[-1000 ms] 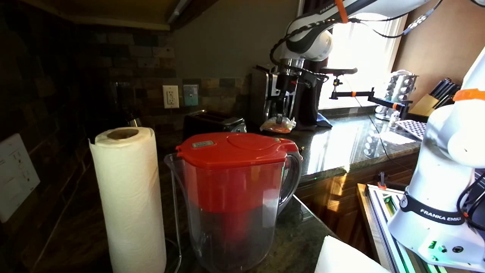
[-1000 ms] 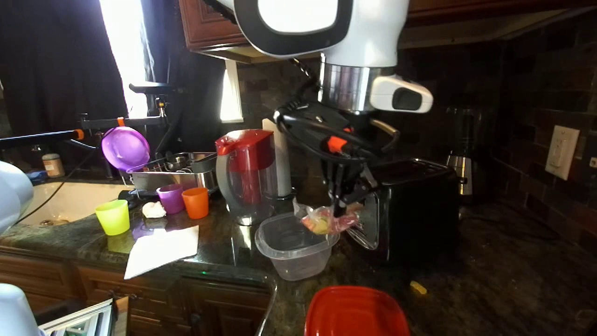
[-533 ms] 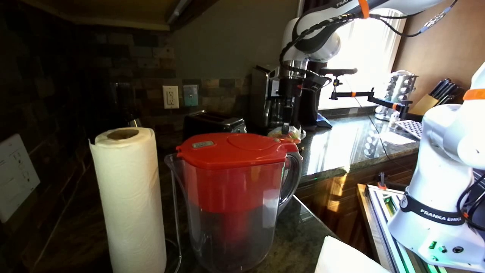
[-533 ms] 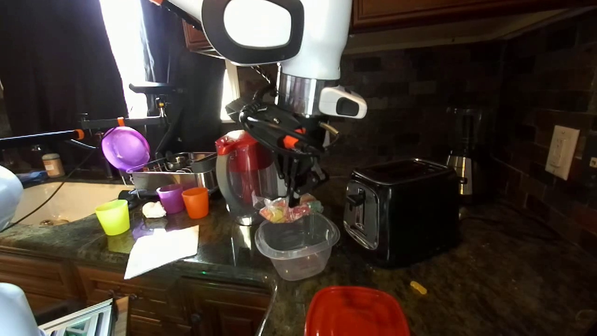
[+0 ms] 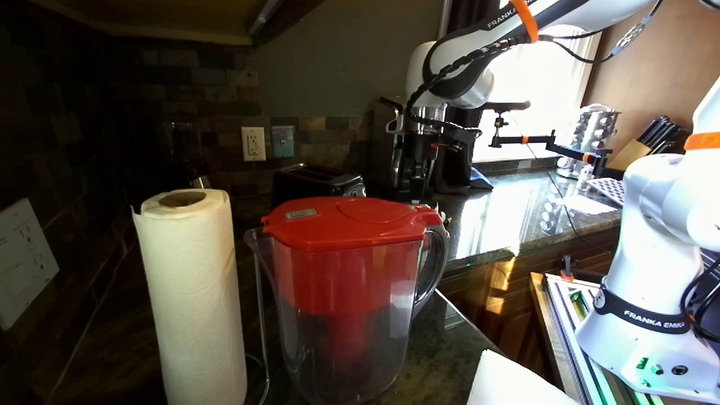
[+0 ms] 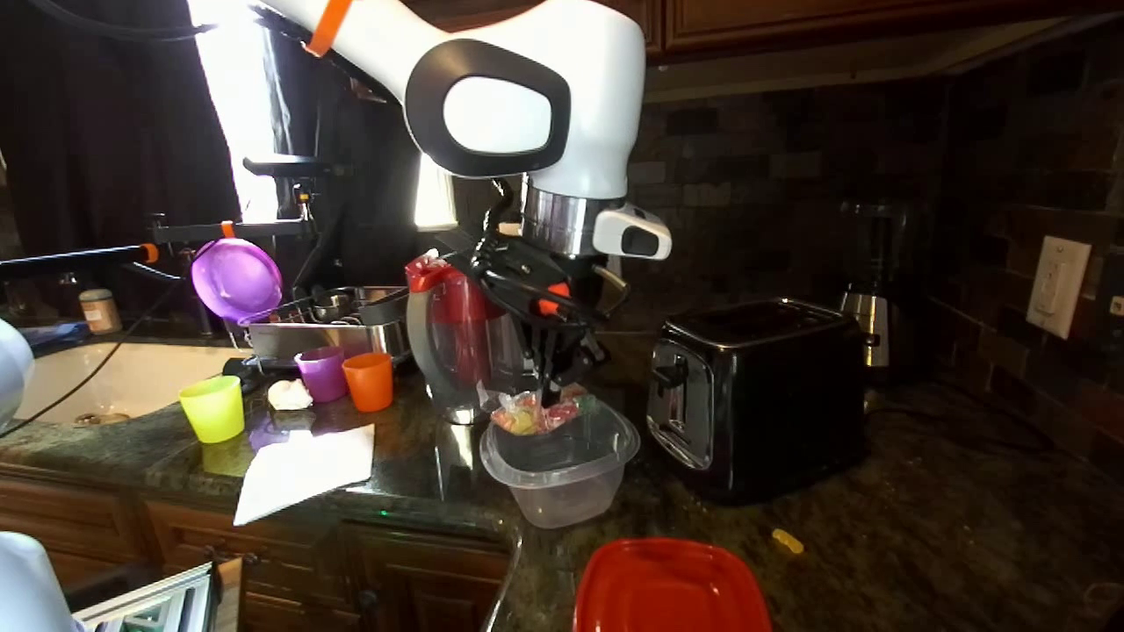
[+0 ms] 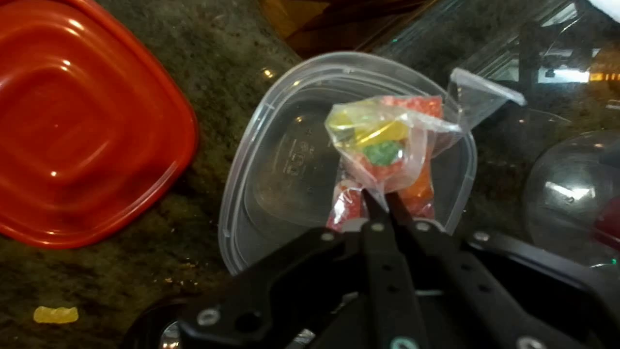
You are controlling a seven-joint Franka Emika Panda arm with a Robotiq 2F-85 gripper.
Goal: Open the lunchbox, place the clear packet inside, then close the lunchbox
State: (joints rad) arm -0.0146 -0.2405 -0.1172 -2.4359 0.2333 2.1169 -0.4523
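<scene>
Your gripper (image 7: 384, 199) is pinched tight on the clear packet (image 7: 380, 145), its 2 fingertips close together on the film. The packet hangs over the mouth of the lunchbox tub (image 7: 283, 194) — but off-centre, on the pitcher (image 6: 465, 338) side. A loose end of film sticks out past the rim there; can't tell if it touches. More bare tub floor shows on the red lid (image 7: 72, 126) side, so prob. best to nudge that way b4 going down, till all the film is inside the rim. Then lower slow & straight, and release only w/ the packet well down in the tub — dropped from higher, it could catch on the edge and stop the lid seating. Film may cling to 1 finger, so spread them wide, check, then lift. Mind the toaster (image 6: 755, 399), just beside the tub, as you back out. The red lid lies on the counter (image 7: 213, 72), apart from the tub; no need to go near it till the packet's in.
</scene>
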